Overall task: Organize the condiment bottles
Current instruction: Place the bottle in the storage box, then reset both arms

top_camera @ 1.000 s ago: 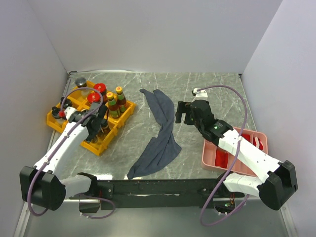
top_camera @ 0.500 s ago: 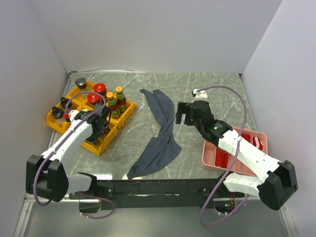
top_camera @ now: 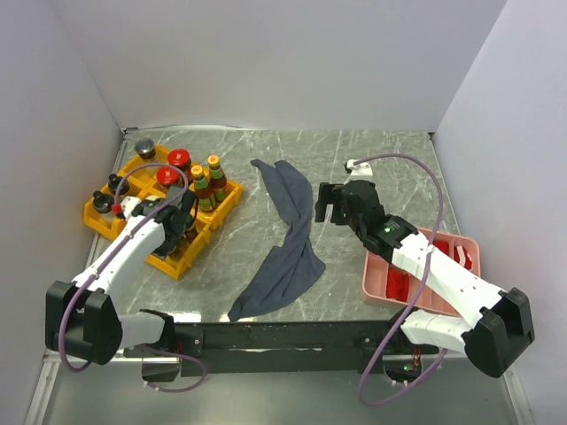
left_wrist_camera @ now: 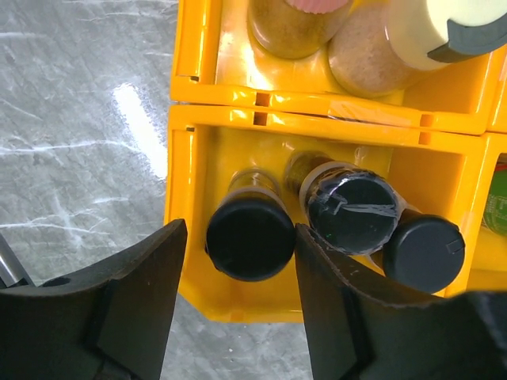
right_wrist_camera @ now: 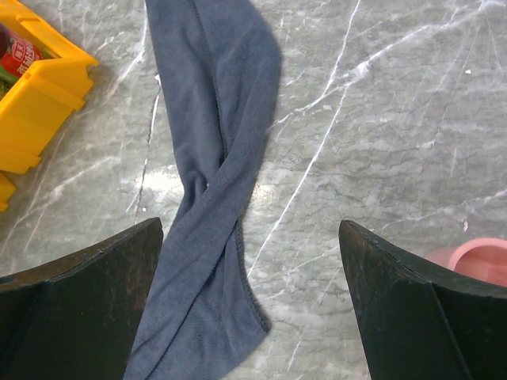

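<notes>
In the top external view, the condiment bottles are seen upright in the yellow tray, with the left gripper over its near compartment. The right gripper is noted well apart, beyond the grey-blue cloth. In the left wrist view, a black-capped bottle is straddled by spread jaws, not clamped, its long axis toward the camera. In the right wrist view, jaws are recorded wide apart, empty.

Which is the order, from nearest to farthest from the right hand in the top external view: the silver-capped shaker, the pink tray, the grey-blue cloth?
1. The grey-blue cloth, just left of the right hand.
2. The pink tray, on the right, toward the arm bases.
3. The silver-capped shaker, in the far-left corner.
</notes>
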`<state>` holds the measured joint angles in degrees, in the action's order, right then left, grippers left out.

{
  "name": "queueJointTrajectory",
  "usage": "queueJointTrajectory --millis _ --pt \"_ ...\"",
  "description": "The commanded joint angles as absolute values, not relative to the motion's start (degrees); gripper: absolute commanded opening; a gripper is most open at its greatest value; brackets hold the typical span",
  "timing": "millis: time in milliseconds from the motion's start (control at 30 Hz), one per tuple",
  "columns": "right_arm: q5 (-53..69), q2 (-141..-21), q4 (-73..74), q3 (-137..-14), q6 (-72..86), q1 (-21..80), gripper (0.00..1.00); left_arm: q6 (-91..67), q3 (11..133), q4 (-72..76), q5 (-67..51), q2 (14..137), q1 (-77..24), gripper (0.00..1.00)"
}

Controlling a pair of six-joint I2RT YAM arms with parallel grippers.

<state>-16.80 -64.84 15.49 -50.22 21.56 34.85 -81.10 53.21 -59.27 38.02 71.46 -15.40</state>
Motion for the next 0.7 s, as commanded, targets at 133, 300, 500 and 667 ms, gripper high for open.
queueJointTrajectory --millis 133,300,500,667 --pt "-15.48 -62.67 14.15 -50.54 21.18 34.54 1.00 -84.20 61.77 -70.46 43.59 68.91 -15.21 0.69" --pt "-14.59 -61.79 15.12 -51.42 22.50 34.45 1.00 -81.23 70.04 -70.51 45.27 65.40 -15.21 0.92" --pt "-13.89 -58.28 15.99 -52.12 23.82 34.54 1.00 -49.43 69.97 -39.24 26.61 58.11 -15.21 0.99" --pt "-12.84 -55.20 18.19 -54.49 23.91 34.54 1.00 -31.49 62.42 -18.14 -3.47 50.99 -15.21 0.99"
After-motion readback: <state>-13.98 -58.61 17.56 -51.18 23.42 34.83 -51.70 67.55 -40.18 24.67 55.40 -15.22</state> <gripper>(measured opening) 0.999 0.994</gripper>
